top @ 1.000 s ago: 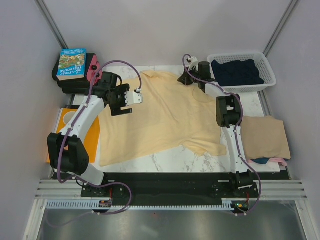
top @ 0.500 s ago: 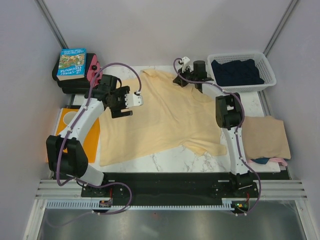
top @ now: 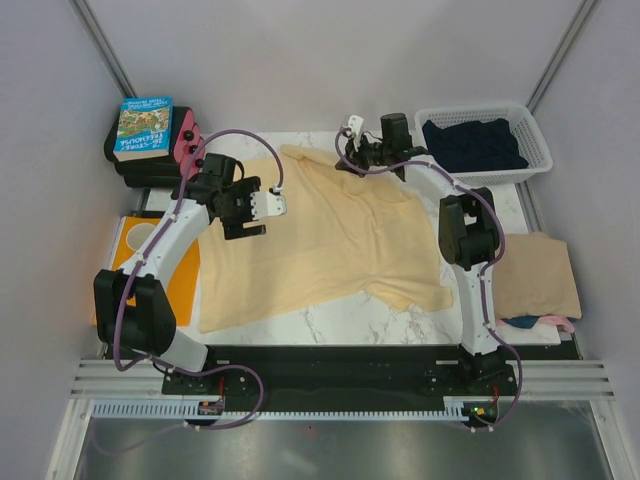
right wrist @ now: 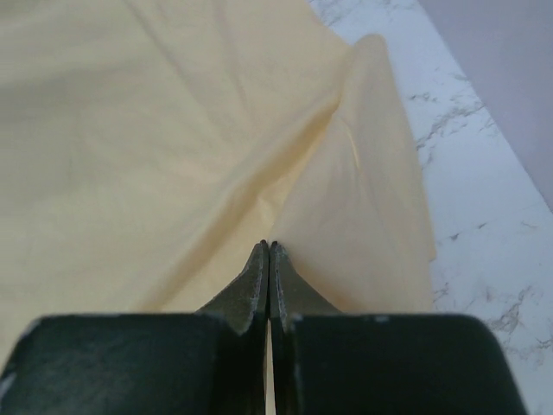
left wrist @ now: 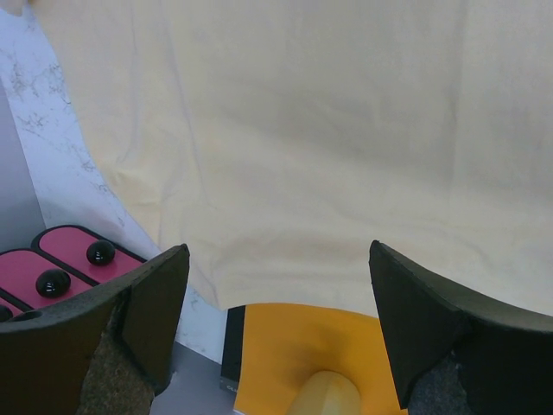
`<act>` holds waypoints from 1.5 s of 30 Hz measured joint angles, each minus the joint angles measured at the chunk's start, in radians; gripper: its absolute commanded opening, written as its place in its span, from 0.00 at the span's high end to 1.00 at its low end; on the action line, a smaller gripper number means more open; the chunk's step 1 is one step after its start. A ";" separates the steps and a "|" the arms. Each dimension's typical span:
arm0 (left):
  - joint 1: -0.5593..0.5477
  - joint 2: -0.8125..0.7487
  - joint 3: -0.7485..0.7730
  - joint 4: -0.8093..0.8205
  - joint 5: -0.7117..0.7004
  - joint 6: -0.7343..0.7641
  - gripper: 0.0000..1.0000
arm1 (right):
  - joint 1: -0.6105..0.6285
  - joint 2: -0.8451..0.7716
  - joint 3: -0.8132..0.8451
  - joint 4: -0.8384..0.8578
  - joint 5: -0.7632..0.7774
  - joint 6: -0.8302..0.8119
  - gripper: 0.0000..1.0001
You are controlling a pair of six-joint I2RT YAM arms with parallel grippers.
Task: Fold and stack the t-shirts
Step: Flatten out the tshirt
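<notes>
**Right pincer [right wrist: 269, 246] grips the pale yellow t-shirt [top: 330, 240] near the far edge of the table [top: 360, 318].**

Its jaws are pressed together on a raised ridge of the cloth. The left pincer [left wrist: 276, 251] stands wide above the left side of the same shirt and grips nothing. The shirt lies spread over the middle of the table. A folded tan t-shirt [top: 535, 275] lies at the right edge, and a dark navy t-shirt [top: 475, 143] is in the basket [top: 540, 165] at the far right corner.
</notes>
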 measured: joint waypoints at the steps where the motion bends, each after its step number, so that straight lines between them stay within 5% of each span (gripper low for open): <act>1: 0.000 0.000 -0.001 0.004 0.000 0.003 0.09 | 0.001 -0.010 -0.002 -0.058 -0.013 -0.054 1.00; 13: 0.000 0.000 -0.007 0.026 0.003 0.045 0.10 | 0.048 -0.047 0.029 -0.944 -0.014 -0.896 1.00; 14: 0.000 0.000 -0.007 0.029 0.007 0.049 0.10 | 0.056 -0.046 0.043 -1.007 -0.006 -0.954 0.94; 16: 0.000 0.000 -0.007 0.032 0.014 0.056 0.10 | 0.065 -0.046 0.060 -1.073 0.009 -1.028 0.53; 18: 0.000 0.000 -0.007 0.034 0.018 0.063 0.10 | 0.073 -0.046 0.070 -1.121 0.025 -1.077 0.42; 21: 0.000 0.000 -0.007 0.034 0.021 0.066 0.10 | 0.076 -0.038 0.102 -1.172 0.029 -1.090 0.42; 25: 0.000 0.000 -0.007 0.035 0.024 0.067 0.10 | 0.054 -0.019 0.181 -1.108 -0.036 -0.885 0.43; 31: 0.000 0.000 -0.007 0.036 0.025 0.066 0.10 | -0.032 0.012 0.177 -0.549 -0.093 -0.210 0.41; 36: 0.000 0.000 -0.007 0.037 0.025 0.066 0.10 | -0.084 0.214 0.385 -0.275 -0.111 0.161 0.47; 45: -0.005 0.000 -0.010 0.038 0.024 0.066 0.10 | -0.091 0.297 0.264 -0.154 -0.143 0.418 0.43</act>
